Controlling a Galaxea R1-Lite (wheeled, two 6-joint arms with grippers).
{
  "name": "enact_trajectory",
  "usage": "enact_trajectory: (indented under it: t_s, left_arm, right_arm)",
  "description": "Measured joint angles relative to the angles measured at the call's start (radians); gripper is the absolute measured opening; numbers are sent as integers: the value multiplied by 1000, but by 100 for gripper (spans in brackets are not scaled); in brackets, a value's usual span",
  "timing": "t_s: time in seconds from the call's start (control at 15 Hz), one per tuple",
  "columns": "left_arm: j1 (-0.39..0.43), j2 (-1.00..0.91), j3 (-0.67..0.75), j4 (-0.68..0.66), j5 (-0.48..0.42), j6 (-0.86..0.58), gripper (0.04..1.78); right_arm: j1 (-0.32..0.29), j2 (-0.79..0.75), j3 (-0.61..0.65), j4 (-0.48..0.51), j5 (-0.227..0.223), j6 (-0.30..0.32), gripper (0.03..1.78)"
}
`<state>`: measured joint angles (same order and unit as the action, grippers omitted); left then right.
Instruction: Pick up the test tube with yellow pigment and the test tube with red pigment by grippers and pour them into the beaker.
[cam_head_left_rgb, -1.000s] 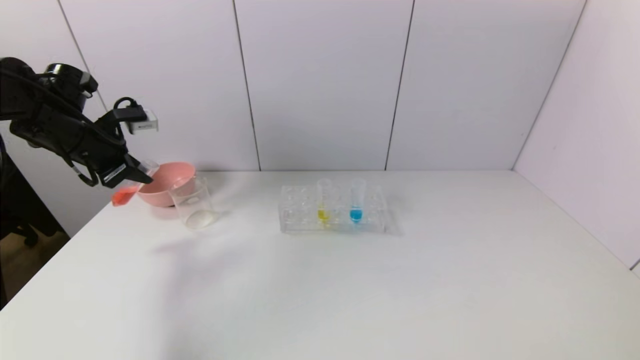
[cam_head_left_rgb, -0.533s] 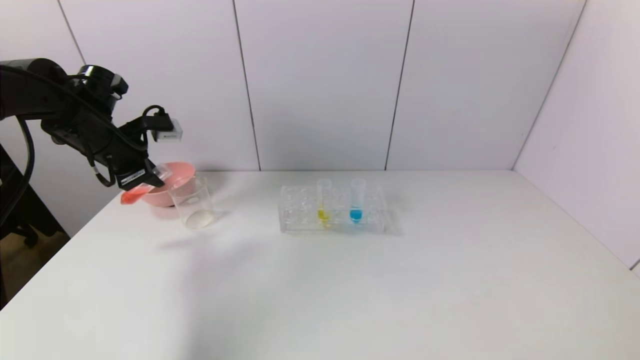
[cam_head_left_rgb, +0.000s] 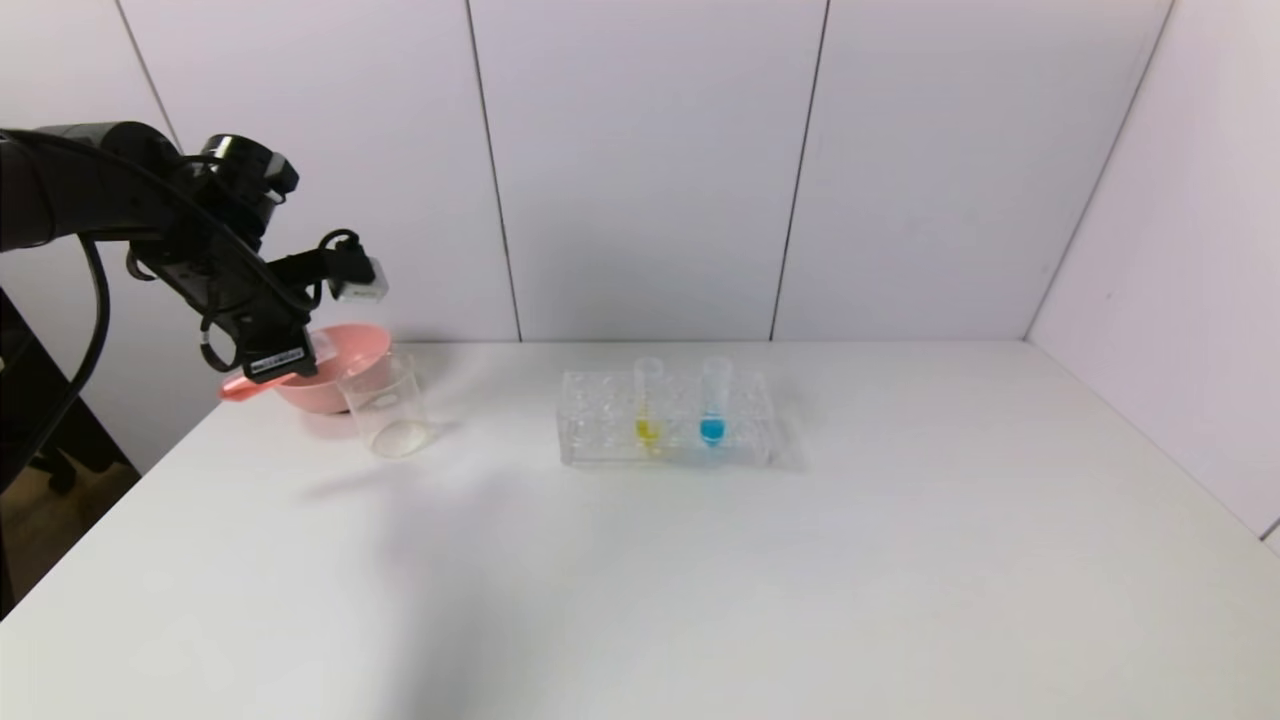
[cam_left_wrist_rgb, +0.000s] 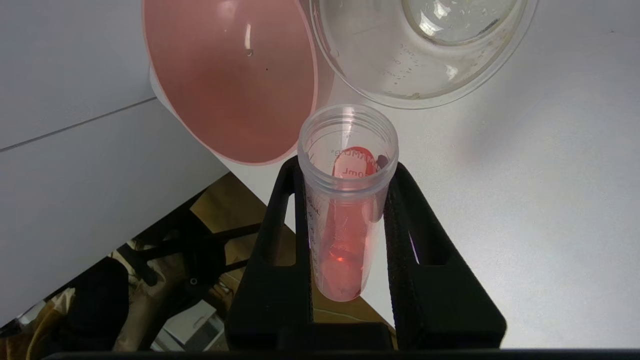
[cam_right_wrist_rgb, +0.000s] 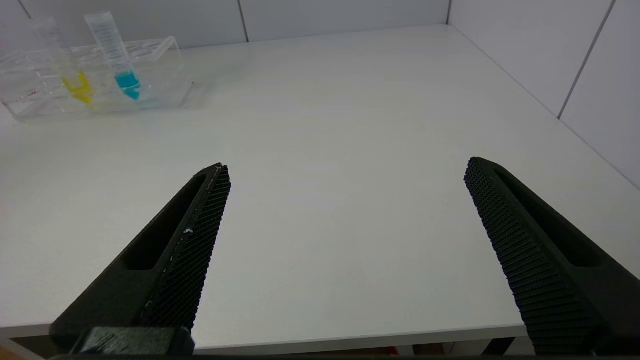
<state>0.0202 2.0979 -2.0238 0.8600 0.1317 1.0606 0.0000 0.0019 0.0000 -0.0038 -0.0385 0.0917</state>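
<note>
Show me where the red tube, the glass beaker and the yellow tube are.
Red tube (cam_left_wrist_rgb: 345, 235): left wrist view, on its liquid-filled body between the left gripper's fingers.
Glass beaker (cam_head_left_rgb: 385, 405): head view, on its clear side wall.
Yellow tube (cam_head_left_rgb: 647, 430): head view, on the yellow liquid at its bottom, in the rack.

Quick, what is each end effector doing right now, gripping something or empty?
Left end effector: closed on the test tube with red pigment, near the beaker.
Right end effector: open, empty, above the table.
</note>
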Motion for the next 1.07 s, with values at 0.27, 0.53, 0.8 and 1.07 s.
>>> enact_trajectory:
  t_s: [0.27, 0.53, 0.8, 1.07]
  left_arm:
    - [-31, 24, 0, -25, 111, 0, 44]
    - [-54, 41, 0, -59, 191, 1, 44]
    - [-86, 46, -1, -68, 275, 13, 44]
    - [-104, 46, 0, -60, 345, 21, 44]
  right_arm:
    - [0, 0, 0, 0, 1, 0, 171]
    - [0, 0, 0, 0, 0, 0, 171]
    - [0, 0, 0, 0, 0, 0, 171]
    - [0, 0, 0, 0, 0, 0, 171]
